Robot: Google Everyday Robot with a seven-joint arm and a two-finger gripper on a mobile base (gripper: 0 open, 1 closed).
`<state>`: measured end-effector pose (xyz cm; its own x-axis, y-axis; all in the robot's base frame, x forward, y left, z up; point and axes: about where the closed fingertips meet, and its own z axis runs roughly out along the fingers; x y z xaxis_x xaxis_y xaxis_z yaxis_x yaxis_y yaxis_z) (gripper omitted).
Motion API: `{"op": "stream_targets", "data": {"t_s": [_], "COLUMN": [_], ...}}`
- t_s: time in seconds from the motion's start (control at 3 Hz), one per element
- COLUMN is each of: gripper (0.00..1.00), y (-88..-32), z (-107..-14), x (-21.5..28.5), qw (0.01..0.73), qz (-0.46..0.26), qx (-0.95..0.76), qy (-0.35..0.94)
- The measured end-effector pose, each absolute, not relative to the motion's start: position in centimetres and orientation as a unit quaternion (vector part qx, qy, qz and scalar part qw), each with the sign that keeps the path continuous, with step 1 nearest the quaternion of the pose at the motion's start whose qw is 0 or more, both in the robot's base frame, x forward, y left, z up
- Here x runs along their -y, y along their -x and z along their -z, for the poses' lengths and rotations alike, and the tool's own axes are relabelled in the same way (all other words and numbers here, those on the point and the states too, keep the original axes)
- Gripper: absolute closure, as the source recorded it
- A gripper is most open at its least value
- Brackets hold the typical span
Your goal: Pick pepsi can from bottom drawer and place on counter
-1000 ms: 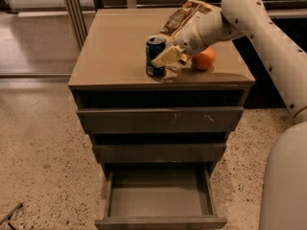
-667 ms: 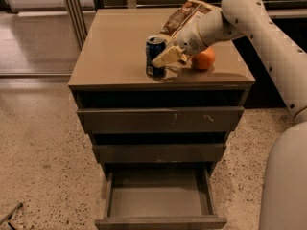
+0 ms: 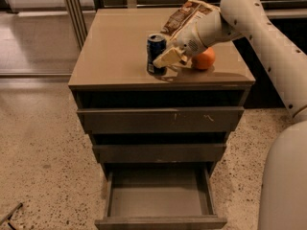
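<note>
1. A grey-brown drawer cabinet is seen from above and in front. Its flat tan top serves as the bench (image 3: 115, 47).
2. The pepsi can (image 3: 155, 51), dark blue with a silver top, stands upright on the bench. It is close to the front edge and about midway along it.
3. A pale robot arm (image 3: 259, 28) reaches in from the right side, sloping down across the bench's back right corner towards the can.
4. The end effector (image 3: 164, 60) is at the can's right side, low down and touching or nearly touching it. Whether it is gripping the can or has let go cannot be told from this angle.
5. An orange (image 3: 204, 59) sits on the bench just right of the end effector, near the front right corner. It is apart from the can.
6. A brown-and-white snack bag (image 3: 184, 14) lies towards the back right of the bench, partly hidden behind the arm.
7. Below the bench are three drawers. The top drawer (image 3: 160, 120) and middle drawer (image 3: 160, 152) each stand slightly out, with a dark gap above each front.
8. The bottom drawer (image 3: 160, 222) is pulled well out towards the viewer, and its smooth grey inside is in plain view.
9. The cabinet stands on a speckled floor (image 3: 43, 147).
</note>
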<state>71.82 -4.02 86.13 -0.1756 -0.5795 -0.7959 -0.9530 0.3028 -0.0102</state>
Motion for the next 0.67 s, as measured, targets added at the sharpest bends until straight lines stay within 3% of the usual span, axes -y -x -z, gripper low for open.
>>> {"op": "stream_targets", "data": {"t_s": [0.33,0.67], "gripper": [0.00,0.00], "y": [-71.82,-71.82], "z": [-86.13,-86.13], "x": [4.01,4.01], "qw": [0.361,0.361], "qz": [-0.259,-0.259], "qx": [-0.722,-0.722], "qy": [0.531,0.531]}}
